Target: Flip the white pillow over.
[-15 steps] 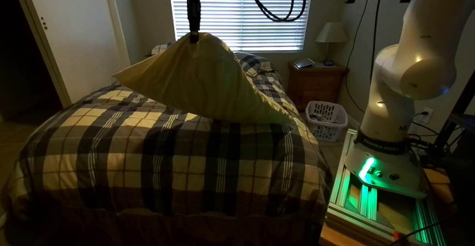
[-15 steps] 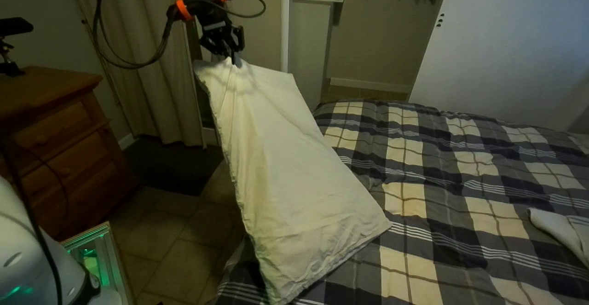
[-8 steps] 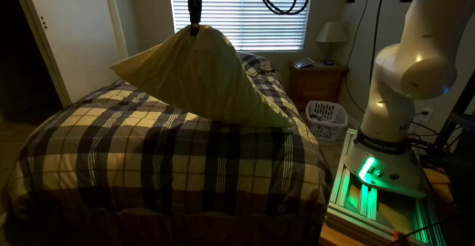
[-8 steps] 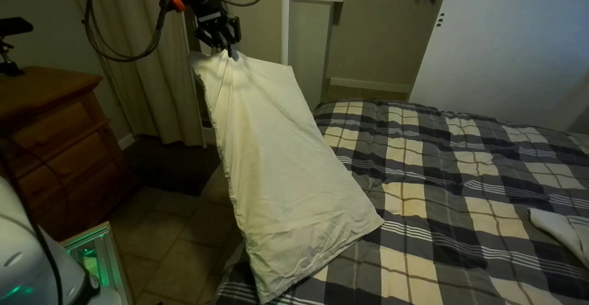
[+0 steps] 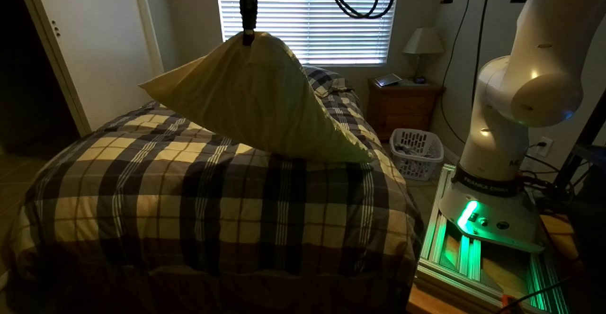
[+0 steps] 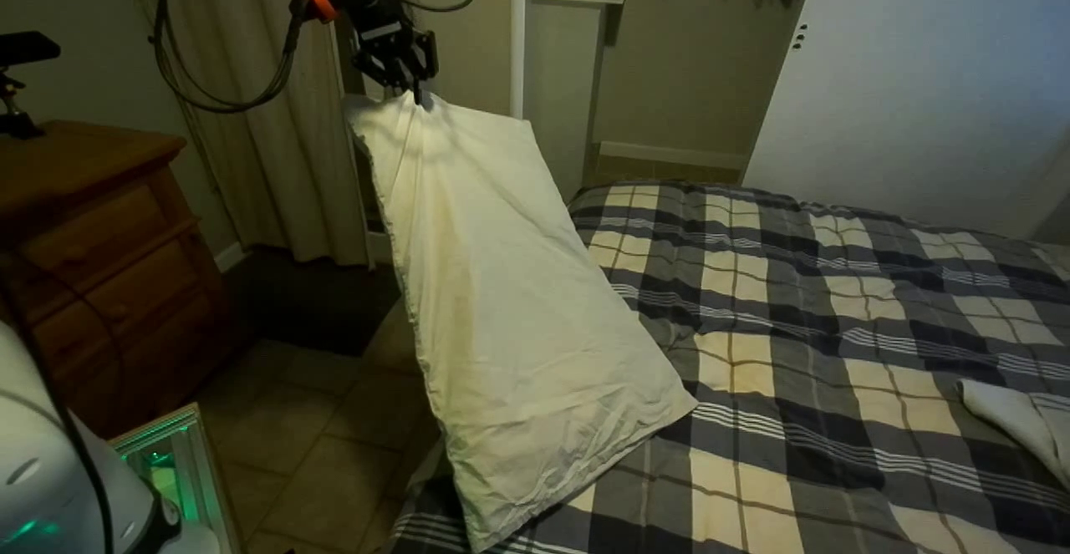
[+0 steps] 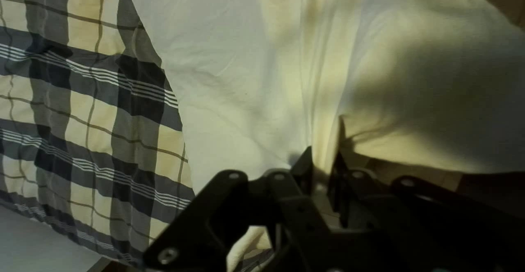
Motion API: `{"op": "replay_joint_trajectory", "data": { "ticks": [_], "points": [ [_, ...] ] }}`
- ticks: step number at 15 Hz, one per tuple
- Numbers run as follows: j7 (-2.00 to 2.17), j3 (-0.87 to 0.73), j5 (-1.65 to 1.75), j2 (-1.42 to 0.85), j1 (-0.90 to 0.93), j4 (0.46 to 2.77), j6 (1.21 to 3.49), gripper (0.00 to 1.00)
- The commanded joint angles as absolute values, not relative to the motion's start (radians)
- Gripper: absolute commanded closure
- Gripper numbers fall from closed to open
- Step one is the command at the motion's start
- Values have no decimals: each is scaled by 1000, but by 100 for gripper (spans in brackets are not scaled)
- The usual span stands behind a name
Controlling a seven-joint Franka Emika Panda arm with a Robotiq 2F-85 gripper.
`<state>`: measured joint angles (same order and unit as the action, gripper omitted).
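Observation:
The white pillow hangs tilted from my gripper and shows cream in both exterior views (image 5: 255,105) (image 6: 518,287) and in the wrist view (image 7: 229,79). My gripper (image 6: 417,96) is shut on the middle of its upper edge, which bunches into folds between the fingertips (image 7: 324,161). The gripper also shows at the top of an exterior view (image 5: 248,38). The pillow's lower edge rests on the checked bedspread (image 6: 794,328) near the bed's side, and its upper corners stick out to both sides. The pillow's far face is hidden in each view.
A plaid pillow (image 5: 326,82) lies at the bed's head. A white laundry basket (image 5: 416,155) and a nightstand with a lamp (image 5: 423,44) stand beside the bed, near the robot base (image 5: 492,210). A wooden dresser (image 6: 117,287) and a light cloth (image 6: 1020,424) also show.
My gripper has risen a little with the pillow's upper edge, and the pillow's lower edge has shifted slightly on the bed. Between half a second ago and now nothing visibly moves.

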<state>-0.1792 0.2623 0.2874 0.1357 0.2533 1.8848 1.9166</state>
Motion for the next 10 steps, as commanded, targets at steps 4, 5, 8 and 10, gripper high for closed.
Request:
{"op": "replay_joint_trajectory", "data": {
  "ticks": [4,5,8,10],
  "points": [
    [-179,264,288,134,253,1881,1913,92],
    [-179,264,288,134,253,1881,1913,92],
    [-185,271,287,121,259,1864,1911,98],
    [-189,282,281,109,270,1845,1905,98]
  ]
}}
